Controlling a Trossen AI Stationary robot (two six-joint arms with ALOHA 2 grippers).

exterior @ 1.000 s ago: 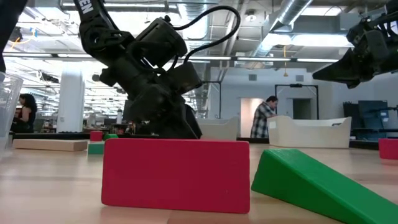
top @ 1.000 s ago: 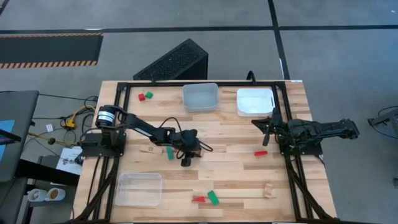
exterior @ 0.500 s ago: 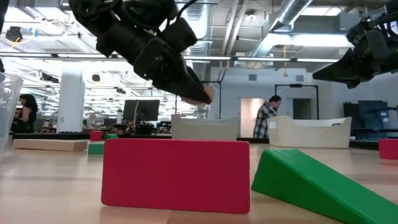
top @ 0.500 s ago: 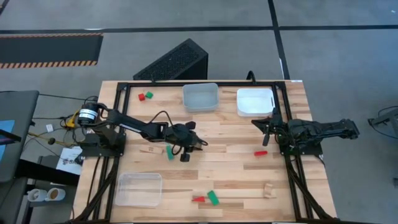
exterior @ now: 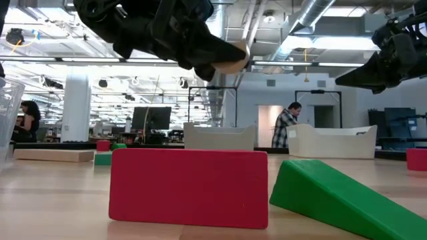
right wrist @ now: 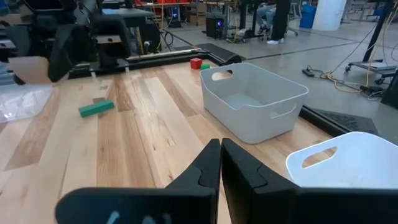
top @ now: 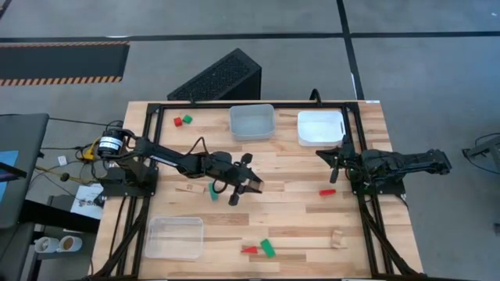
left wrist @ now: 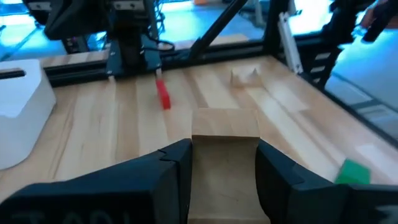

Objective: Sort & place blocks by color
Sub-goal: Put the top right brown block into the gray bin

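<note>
The left gripper [left wrist: 224, 165] has its jaws clenched on a plain wood block [left wrist: 225, 155], carried in the air above the middle of the counter [top: 289, 168]. The right gripper [right wrist: 221, 163] hangs near the white bin [top: 320, 127] with its jaws pressed together, empty. A red block [top: 327, 191] lies just beside it. A green block [top: 212, 192] and a wood bar [top: 190, 187] lie near the left gripper. Another red block [exterior: 189, 185] and green wedge [exterior: 340, 193] sit at the front edge; two small ones [top: 182, 120] rest at the far corner.
</note>
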